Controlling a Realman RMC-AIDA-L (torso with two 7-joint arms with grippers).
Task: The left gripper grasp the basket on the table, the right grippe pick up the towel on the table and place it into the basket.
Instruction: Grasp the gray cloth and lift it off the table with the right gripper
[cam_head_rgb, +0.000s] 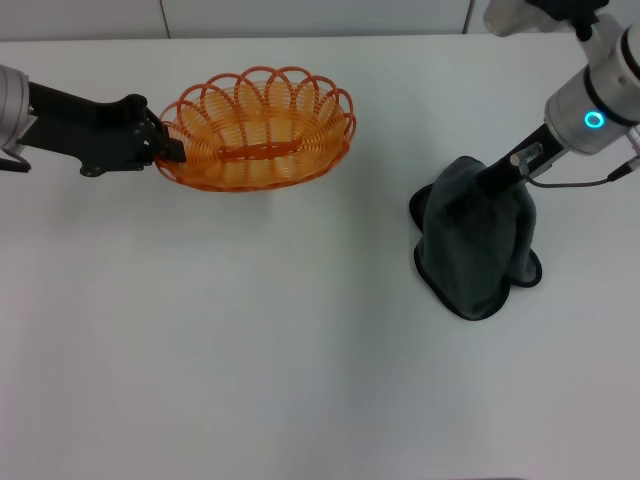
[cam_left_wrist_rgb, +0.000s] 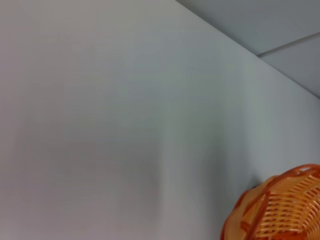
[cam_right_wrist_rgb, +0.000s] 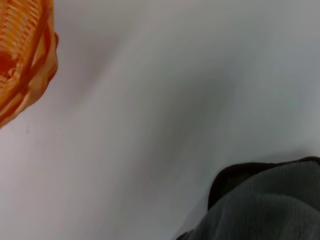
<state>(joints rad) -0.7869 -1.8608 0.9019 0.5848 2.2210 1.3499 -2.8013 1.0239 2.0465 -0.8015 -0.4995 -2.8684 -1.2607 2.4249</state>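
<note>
Left gripper (cam_head_rgb: 168, 146) is clamping the orange wire basket (cam_head_rgb: 258, 140) rim near the table (cam_head_rgb: 250, 350) far-left edge. Right gripper (cam_head_rgb: 488, 180) is pinching the grey towel (cam_head_rgb: 475, 245), tented off the table's right side; basket lies leftward, well apart.

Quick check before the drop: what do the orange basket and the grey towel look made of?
The oval orange wire basket looks like plastic-coated wire or moulded plastic: thin glossy loops, see-through sides; which of the two I cannot tell. The dark grey towel looks like soft matte woven cloth, draping in folds beneath the right gripper, darker stitched edge showing. The left gripper is at the basket's rim.
</note>
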